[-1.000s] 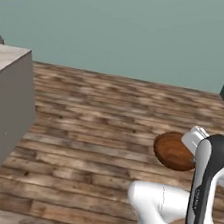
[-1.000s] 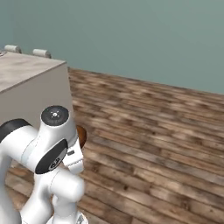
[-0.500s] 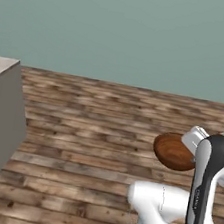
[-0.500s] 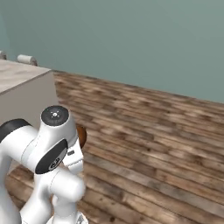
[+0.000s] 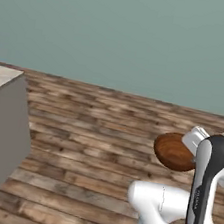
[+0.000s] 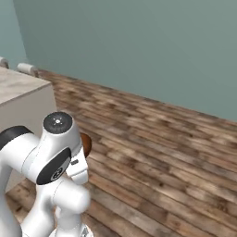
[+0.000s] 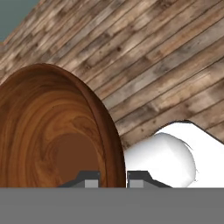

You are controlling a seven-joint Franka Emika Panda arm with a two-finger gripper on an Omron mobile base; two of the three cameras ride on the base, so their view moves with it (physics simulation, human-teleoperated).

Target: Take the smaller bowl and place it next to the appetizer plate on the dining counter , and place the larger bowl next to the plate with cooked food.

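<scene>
The claw (image 7: 112,177) is pinched narrow on the rim of the smaller bowl (image 7: 52,131): in the hand view one dark fingertip sits inside the wall and the other outside, at about four o'clock of the bowl. The bowl is carried in the air over the wooden floor (image 5: 96,127), not resting on anything. In the left base view the smaller bowl (image 5: 173,152) hangs at roughly three o'clock of the picture, just in front of the wrist; in the right base view a sliver of it (image 6: 86,143) peeps out past the arm's wrist joint.

The risk, as I judge it, lies in the grip itself. A thin hold on one edge of a glossy, rounded bowl leaves its weight hanging to one side, so a jolt from the driving base or a quick wrist turn could make it swivel or slip out onto the floor.

The arm is folded in close over the base, elbow raised, forearm reaching forward with the hand held low and the bowl tipped on its side. A beige counter (image 6: 18,90) with a grey side stands at nine o'clock in both base views, well apart from the bowl; neither plate can be seen on it from here.
</scene>
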